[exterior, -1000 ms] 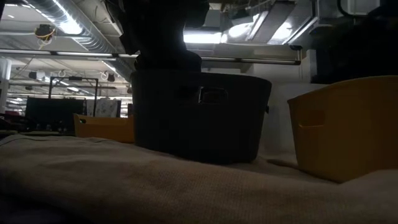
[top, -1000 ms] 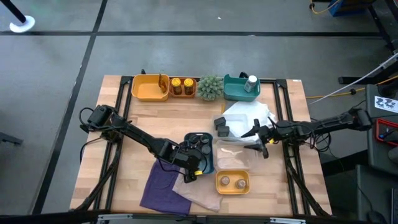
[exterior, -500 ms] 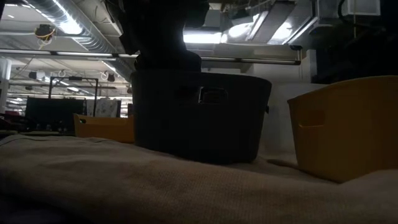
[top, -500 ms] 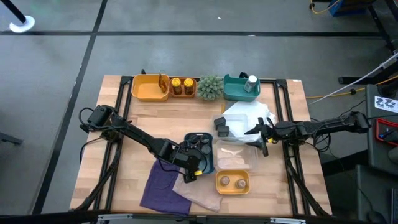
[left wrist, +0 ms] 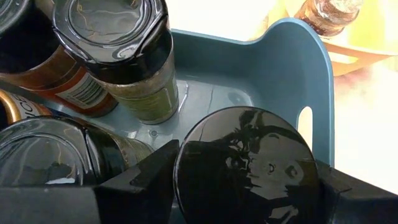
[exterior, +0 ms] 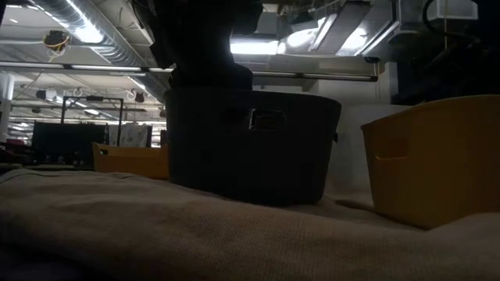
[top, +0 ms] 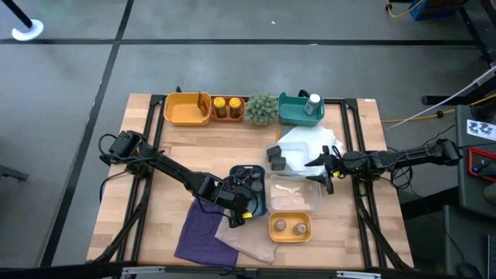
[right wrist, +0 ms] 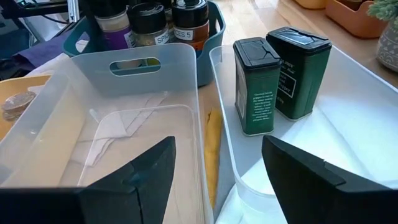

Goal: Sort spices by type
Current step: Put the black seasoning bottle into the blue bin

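The left claw (top: 242, 208) reaches into the blue bin (top: 260, 203) near the middle of the table (top: 155, 225). In the left wrist view its two dark fingers (left wrist: 140, 177) press against either side of a black-lidded jar (left wrist: 245, 168), so the claw is closed on that jar, which stands at one end of the bin (left wrist: 311, 81). Beside it in the same bin stand a jar of greenish spice (left wrist: 124, 56) with a black lid, a jar with a red-brown label (left wrist: 53, 78) and another dark-lidded jar (left wrist: 50, 152).

The right claw (top: 324, 172) hovers over the clear bin (top: 291, 195) just beside the blue one. In the right wrist view its fingers (right wrist: 308, 180) stand well apart with nothing between them, above the clear bin (right wrist: 124, 68), which holds a folded white sheet (right wrist: 121, 134). Two dark green tins (right wrist: 277, 78) stand upright side by side in the white tray (right wrist: 348, 134) next to it.

At the table's far edge, two yellow-orange jars (top: 227, 105) sit in an orange tray (top: 228, 116) between a yellow tray (top: 186, 110) and a green spiky plant (top: 263, 108). A white bottle (top: 313, 103) stands in the teal tray (top: 293, 112). Near the front edge, a yellow bin (top: 290, 227) holds two jars, partly resting on a beige cloth (top: 248, 242) beside a purple cloth (top: 200, 232).
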Robot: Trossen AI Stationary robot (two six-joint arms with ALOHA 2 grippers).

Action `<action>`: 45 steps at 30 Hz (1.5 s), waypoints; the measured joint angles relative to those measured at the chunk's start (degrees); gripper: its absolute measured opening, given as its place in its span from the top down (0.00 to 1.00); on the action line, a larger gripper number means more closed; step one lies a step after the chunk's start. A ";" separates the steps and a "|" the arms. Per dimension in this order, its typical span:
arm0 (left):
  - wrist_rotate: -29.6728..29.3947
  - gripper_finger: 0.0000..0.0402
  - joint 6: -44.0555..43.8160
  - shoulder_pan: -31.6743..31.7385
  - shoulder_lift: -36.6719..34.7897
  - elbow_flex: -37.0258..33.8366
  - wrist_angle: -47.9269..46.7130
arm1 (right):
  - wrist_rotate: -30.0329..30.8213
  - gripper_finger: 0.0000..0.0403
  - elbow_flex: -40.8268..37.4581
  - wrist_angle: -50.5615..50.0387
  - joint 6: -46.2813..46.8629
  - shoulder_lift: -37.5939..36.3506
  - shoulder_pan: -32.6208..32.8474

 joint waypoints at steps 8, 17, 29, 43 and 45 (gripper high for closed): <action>0.00 0.44 0.01 0.00 0.00 0.00 0.00 | 0.00 0.40 -0.02 0.06 0.04 0.00 0.00; -0.11 0.44 0.03 0.11 0.00 0.00 0.00 | 0.00 0.40 -0.07 0.13 0.06 0.00 0.00; -0.68 0.44 -0.82 -0.11 0.02 -0.04 0.11 | -0.02 0.40 -0.07 0.15 0.06 0.00 0.00; -0.65 0.44 0.07 -0.69 0.09 -0.09 1.45 | -0.04 0.40 -0.09 0.15 0.07 0.00 0.00; -0.63 0.44 0.10 -0.78 0.09 -0.09 1.51 | -0.04 0.40 -0.09 0.15 0.07 0.00 0.00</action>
